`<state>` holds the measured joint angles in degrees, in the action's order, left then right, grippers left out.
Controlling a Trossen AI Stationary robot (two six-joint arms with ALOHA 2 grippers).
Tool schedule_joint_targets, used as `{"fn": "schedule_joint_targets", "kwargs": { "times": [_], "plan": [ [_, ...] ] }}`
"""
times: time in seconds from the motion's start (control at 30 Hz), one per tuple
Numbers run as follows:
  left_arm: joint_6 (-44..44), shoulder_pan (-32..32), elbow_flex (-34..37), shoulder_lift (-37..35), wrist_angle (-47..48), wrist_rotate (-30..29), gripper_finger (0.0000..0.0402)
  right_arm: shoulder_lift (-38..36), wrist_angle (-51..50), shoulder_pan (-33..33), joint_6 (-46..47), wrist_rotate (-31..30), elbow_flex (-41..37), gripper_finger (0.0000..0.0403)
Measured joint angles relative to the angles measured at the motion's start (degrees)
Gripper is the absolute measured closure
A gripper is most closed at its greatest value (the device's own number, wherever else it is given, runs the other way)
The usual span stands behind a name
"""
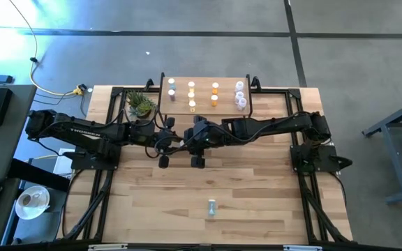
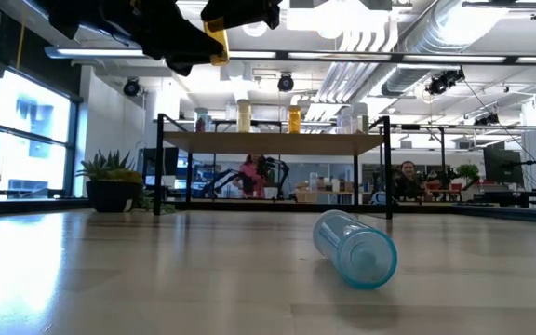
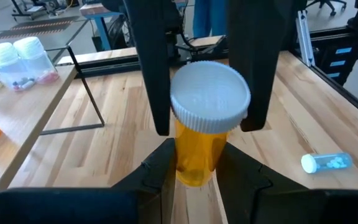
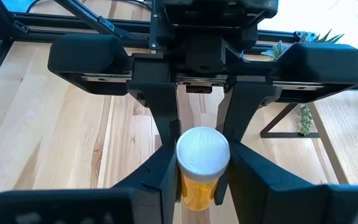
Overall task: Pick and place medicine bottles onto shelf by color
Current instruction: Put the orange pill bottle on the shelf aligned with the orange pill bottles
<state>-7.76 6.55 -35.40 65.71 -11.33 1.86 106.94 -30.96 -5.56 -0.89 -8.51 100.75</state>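
High view: TROSSEN lettering on left arm (image 1: 72,129); both fingers clamp yellow bottle (image 3: 201,134).

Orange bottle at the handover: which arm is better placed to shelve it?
Right, probably. The left gripper holds the orange bottle, the right gripper meets it, and the shelf's orange bottles stand toward the right arm's side.

Blue bottle (image 2: 355,247) sideways on tabletop (image 2: 156,279)
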Motion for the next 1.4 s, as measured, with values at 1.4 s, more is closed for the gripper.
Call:
{"fn": "schedule_joint_targets", "kwargs": {
  "times": [1.4],
  "plan": [
    [0.09,1.09,-0.02,1.75,-0.74,-1.48,0.0205,-8.73,-9.24,-0.11,0.39,-16.35,0.0,0.03]
  ]
}}
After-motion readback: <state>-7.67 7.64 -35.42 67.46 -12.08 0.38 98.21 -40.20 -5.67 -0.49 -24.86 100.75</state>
